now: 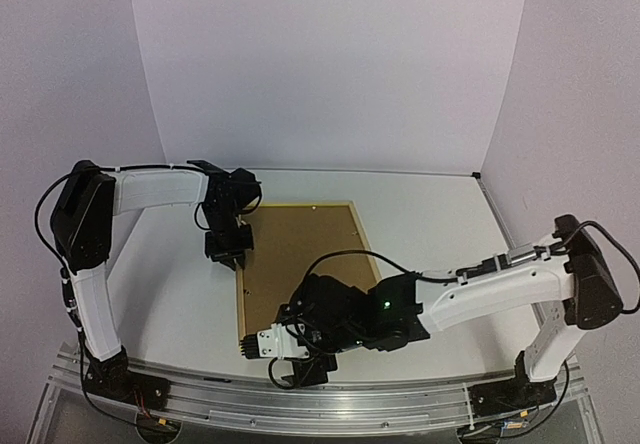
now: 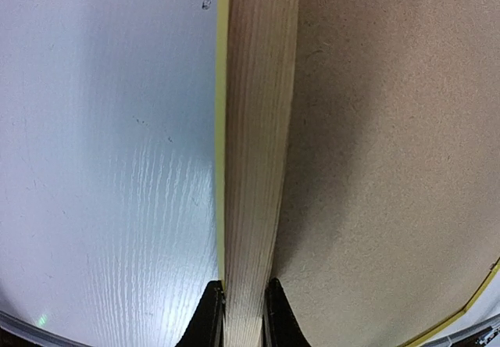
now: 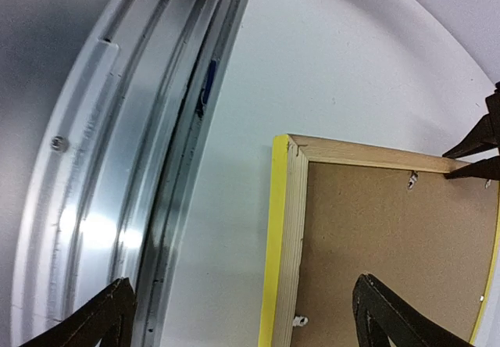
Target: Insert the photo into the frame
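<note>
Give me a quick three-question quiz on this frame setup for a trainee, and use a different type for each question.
1. True or false: the left gripper is pinching a wooden rail of the frame.
2. Pick one. The right gripper is: A) shut on the photo, B) open, near a frame corner, C) shut on a rail.
3. Fill in: the frame lies with its ____ side up, showing the brown board.

Key: 1 true; 2 B; 3 back.
</note>
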Controlling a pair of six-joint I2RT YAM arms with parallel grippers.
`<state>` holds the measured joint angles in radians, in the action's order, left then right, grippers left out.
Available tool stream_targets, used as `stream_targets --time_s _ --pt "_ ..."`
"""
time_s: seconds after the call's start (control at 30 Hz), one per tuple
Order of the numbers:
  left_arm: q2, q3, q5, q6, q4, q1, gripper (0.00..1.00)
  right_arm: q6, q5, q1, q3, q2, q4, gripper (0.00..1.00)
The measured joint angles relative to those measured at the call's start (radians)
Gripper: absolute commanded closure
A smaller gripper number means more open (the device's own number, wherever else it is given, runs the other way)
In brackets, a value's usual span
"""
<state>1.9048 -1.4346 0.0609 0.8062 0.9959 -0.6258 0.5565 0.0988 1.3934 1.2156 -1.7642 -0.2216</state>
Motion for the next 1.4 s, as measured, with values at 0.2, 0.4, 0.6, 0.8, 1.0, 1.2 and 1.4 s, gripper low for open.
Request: stream_targets --time_s 0.2,0.4,0.6,0.8,1.0,1.2,1.4 --pt "-0.029 -0.004 0.017 0.033 0.048 0.0 1.0 0.098 0.133 0.0 -0.016 -0.092 0.141 0.08" --pt "-0.031 -0.004 0.043 0.062 0.061 -0.001 1.0 0.165 0.233 0.001 -0.024 -0.165 0.285 0.08" --pt "-0.037 -0.004 0.061 0.089 0.063 -0.005 1.0 0.202 0.273 0.032 -0.04 -0.226 0.35 0.14" --pt "-0.043 -0.004 0.068 0.107 0.062 -0.008 1.0 0.245 0.389 0.051 -0.04 -0.301 0.456 0.39" --pt "-0.049 0.003 0.054 0.126 0.041 -0.002 1.0 0.328 0.539 0.061 -0.075 -0.317 0.645 0.82" --pt "-0.08 -0.031 0.072 0.129 0.044 0.009 0.03 0.455 0.626 0.075 -0.101 -0.309 0.8 0.96" --pt "-0.158 -0.323 0.055 0.1 0.047 -0.016 0.0 0.428 0.667 0.057 -0.101 -0.294 0.823 1.0"
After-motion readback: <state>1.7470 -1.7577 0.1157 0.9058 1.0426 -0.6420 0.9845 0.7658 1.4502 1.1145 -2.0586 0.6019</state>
